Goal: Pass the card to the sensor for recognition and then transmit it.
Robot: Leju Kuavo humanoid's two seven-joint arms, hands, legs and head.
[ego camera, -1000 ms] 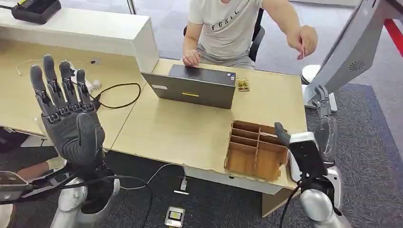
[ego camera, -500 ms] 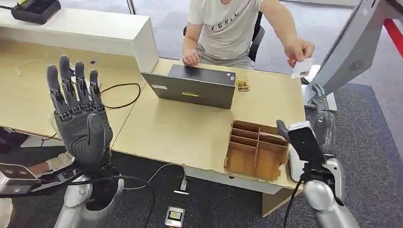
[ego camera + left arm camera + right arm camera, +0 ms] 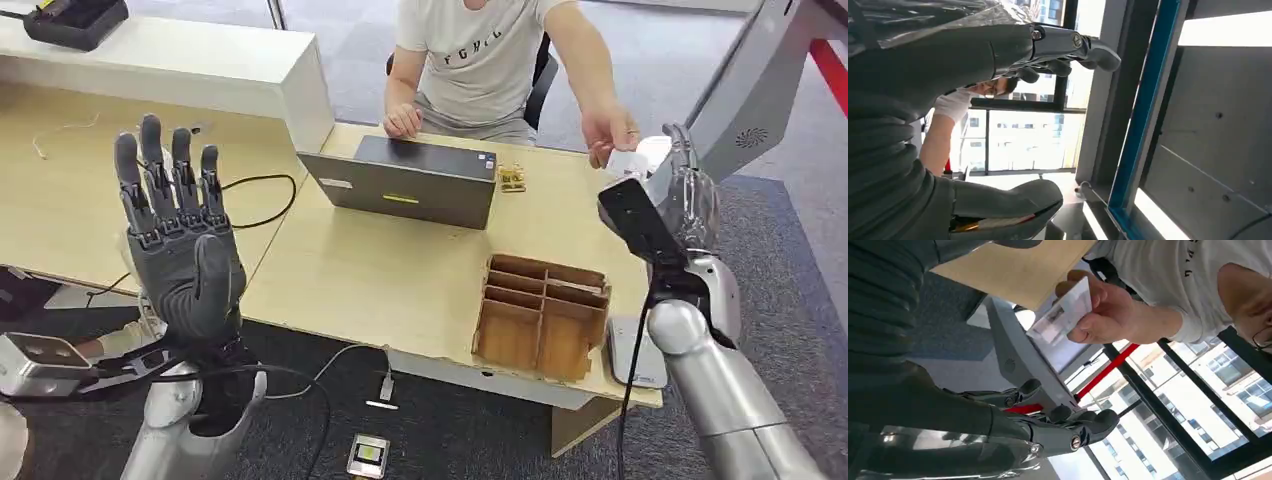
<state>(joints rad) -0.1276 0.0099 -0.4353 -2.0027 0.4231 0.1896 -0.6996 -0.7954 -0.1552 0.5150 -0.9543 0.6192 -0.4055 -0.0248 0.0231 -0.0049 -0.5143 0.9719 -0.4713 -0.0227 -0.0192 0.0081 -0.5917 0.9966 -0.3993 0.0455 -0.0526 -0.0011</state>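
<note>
A seated person's hand [image 3: 608, 128] holds out a white card [image 3: 622, 163] over the desk's far right corner. The card [image 3: 1060, 315] is pinched in that person's fingers. My right hand [image 3: 690, 195] is raised right beside the card with its fingers [image 3: 1048, 427] spread and nothing in them; whether it touches the card I cannot tell. My left hand [image 3: 180, 235] stands upright over the left side with fingers apart, and it [image 3: 998, 55] is empty. A flat grey pad [image 3: 635, 352] with a cable lies at the desk's near right corner.
A wooden divided tray [image 3: 540, 315] sits near the desk's front edge. An open grey laptop [image 3: 410, 180] lies before the person. A tall white slanted machine [image 3: 755, 95] stands at the far right. Black cables [image 3: 250, 200] trail on the left desk.
My right hand rose from the desk's near right corner to the person's hand. That hand came down and inward with the card. My left hand drifted slightly right.
</note>
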